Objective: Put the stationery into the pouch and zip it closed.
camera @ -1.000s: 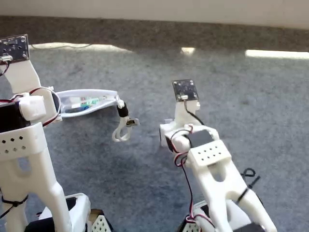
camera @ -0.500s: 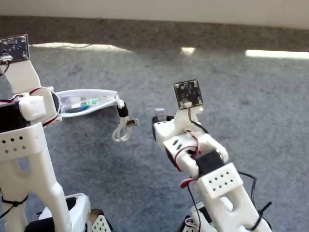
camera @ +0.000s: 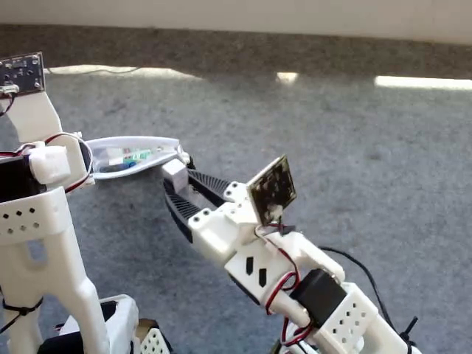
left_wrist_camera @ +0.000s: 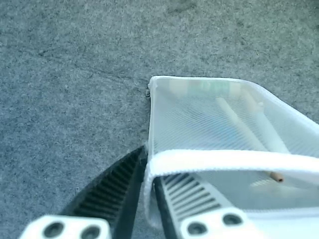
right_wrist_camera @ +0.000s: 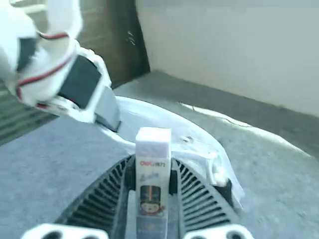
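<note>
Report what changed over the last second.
The right end effector, shut on the eraser, swung across from mid-table toward the left arm's side and now sits at the free end of the pouch. The left end effector stayed clamped on the pouch's other end, and the pouch did not shift.

pouch (left_wrist_camera: 189, 119): white mesh, pens (left_wrist_camera: 244, 127) inside | eraser (right_wrist_camera: 152, 184): white, upright, beside pouch
</note>
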